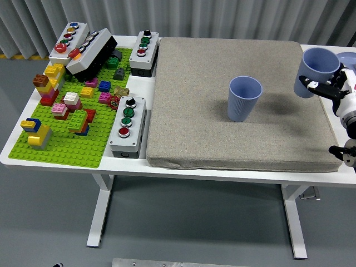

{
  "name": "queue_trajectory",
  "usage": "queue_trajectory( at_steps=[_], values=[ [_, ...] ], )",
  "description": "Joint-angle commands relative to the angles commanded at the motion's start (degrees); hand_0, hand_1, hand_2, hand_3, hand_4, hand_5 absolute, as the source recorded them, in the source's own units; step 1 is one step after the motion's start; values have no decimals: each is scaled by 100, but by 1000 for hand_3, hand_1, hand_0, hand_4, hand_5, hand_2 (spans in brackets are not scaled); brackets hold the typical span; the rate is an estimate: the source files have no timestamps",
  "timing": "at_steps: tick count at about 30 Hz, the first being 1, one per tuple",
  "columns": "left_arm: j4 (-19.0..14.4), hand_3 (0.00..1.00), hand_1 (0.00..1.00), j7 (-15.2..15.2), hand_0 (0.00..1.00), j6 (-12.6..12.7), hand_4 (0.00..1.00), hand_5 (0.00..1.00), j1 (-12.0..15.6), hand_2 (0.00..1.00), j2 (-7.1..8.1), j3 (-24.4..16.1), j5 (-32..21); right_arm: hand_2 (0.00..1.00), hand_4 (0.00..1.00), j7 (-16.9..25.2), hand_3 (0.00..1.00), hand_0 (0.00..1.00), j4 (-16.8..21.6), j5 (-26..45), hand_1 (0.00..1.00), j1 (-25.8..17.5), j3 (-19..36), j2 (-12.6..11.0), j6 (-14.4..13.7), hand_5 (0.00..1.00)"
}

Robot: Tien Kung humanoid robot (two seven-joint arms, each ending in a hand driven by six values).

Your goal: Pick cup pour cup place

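Note:
A blue ribbed cup [244, 98] stands upright near the middle of the grey mat [194, 111]. My right hand [328, 86], white with black fingers, comes in at the right edge and is shut on a second blue cup [315, 70]. It holds that cup upright just above the mat's right edge. The held cup is well to the right of the standing cup. The left arm is out of view.
A green baseplate [67, 144] with several coloured bricks lies at the left. Three grey button boxes [128, 125] and a black box [92, 53] stand on and around it. A blue plate [347, 57] shows at the right edge.

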Motion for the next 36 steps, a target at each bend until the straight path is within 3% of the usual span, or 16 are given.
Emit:
queue_trajectory(
  at_steps=[8, 13, 20, 36],
  values=[
    [0, 755, 776, -3, 819, -9, 547, 998, -30, 843, 3, 20, 9, 573, 672, 293, 624, 787, -205, -49, 683, -192, -252, 157, -264, 2],
    [0, 755, 777, 1, 818, -20, 546, 998, -34, 843, 11, 26, 16, 575, 672, 822, 623, 789, -381, 49, 689, -201, -546, 184, -495, 2],
    [0, 755, 777, 2, 818, -23, 546, 998, -56, 843, 12, 51, 4, 577, 670, 1392, 623, 793, -598, 237, 698, -188, -840, 232, -537, 2],
    [0, 757, 776, 5, 819, -22, 546, 998, -59, 841, 15, 35, 13, 583, 670, 1320, 626, 794, -869, 153, 700, -131, -1142, 260, -488, 2]
  ],
)
